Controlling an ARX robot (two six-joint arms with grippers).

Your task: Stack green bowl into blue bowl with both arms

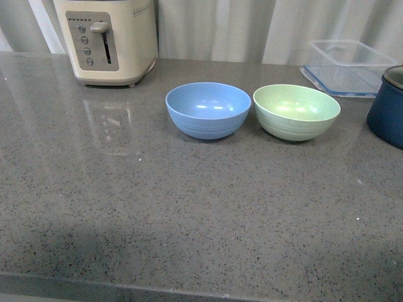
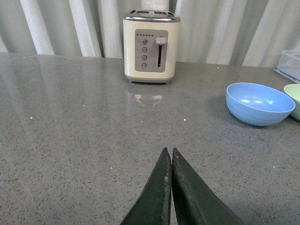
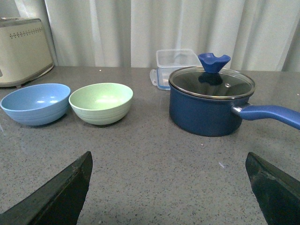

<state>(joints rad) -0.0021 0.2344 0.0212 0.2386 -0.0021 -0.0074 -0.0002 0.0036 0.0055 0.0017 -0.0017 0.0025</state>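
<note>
Our left hand (image 2: pixel 169 157) points level across the bench (image 1: pixel 189 214), fingers pressed together; our right hand (image 3: pixel 168 161) is spread wide. The green bowl (image 1: pixel 296 112) sits just beside the blue bowl (image 1: pixel 208 110), near the far edge.

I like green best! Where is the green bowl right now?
In the front view the green bowl sits right of centre, between the blue bowl and the navy pot.

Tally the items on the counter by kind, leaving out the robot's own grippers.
Bowls: 2, the blue bowl and the green bowl
Toaster: 1
Lidded pot: 1
Clear plastic container: 1
Total: 5
</note>
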